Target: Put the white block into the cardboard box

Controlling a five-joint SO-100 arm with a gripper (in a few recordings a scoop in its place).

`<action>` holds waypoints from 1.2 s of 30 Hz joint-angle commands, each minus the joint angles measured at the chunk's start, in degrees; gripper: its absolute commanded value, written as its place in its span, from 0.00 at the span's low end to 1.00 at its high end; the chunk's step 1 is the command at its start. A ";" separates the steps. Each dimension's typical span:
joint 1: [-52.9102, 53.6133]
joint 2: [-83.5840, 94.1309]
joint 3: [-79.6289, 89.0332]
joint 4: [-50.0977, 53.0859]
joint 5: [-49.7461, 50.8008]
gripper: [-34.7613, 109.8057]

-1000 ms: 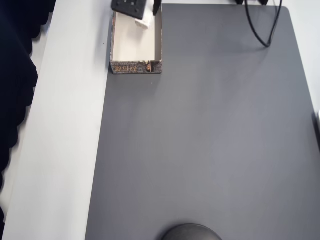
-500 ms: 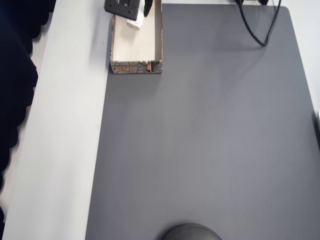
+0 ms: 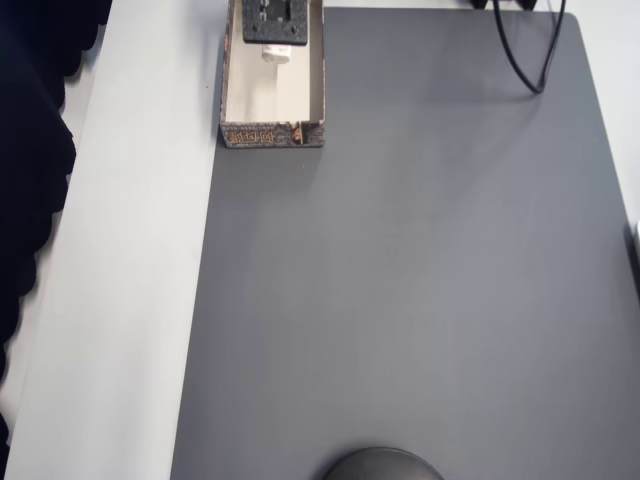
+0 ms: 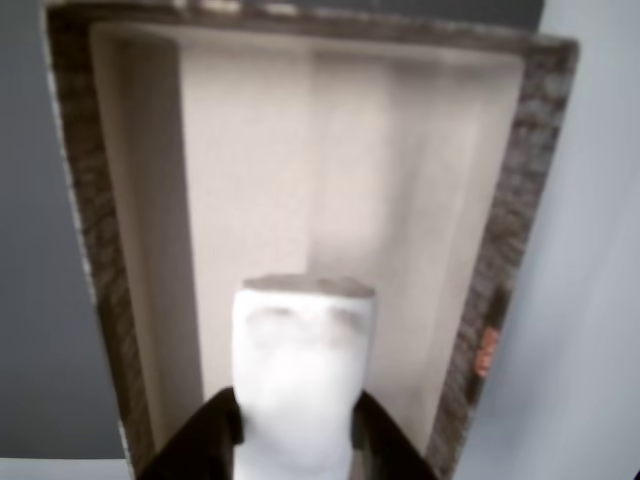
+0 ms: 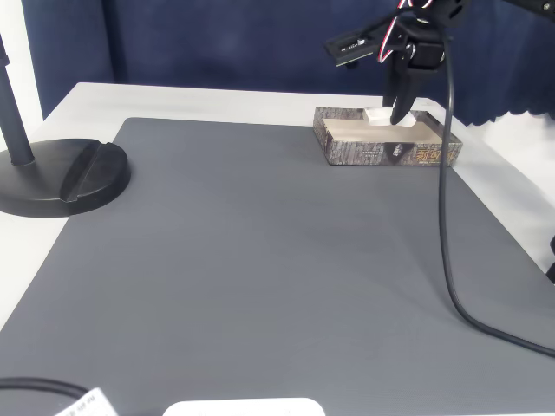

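Observation:
The cardboard box (image 3: 272, 134) sits at the top left of the grey mat, its cream inside open upward; its patterned wall (image 5: 373, 152) faces the fixed view. My gripper (image 3: 277, 44) hangs over the far end of the box, shut on the white block (image 3: 278, 55). In the wrist view the white block (image 4: 300, 380) stands upright between my two dark fingers (image 4: 212, 442), above the box floor (image 4: 300, 160). From the side, the block (image 5: 378, 113) is at about rim height inside the box outline, with my gripper (image 5: 397, 118) on it.
A grey mat (image 3: 420, 280) covers most of the white table (image 3: 130, 300). A black round stand base (image 5: 65, 178) sits at the left in the fixed view. A black cable (image 5: 447, 225) trails down from the arm across the mat's right side.
My gripper has shifted slightly to the left with the block, over the box's far end, and turned in line with the box.

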 commanded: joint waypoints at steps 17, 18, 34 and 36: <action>0.00 -9.58 -12.39 -2.20 0.88 0.23; -0.18 -10.20 -12.92 -2.20 0.88 0.23; -0.62 -11.69 -13.89 -2.55 -0.88 0.26; -0.62 -11.69 -13.89 -2.81 -0.18 0.27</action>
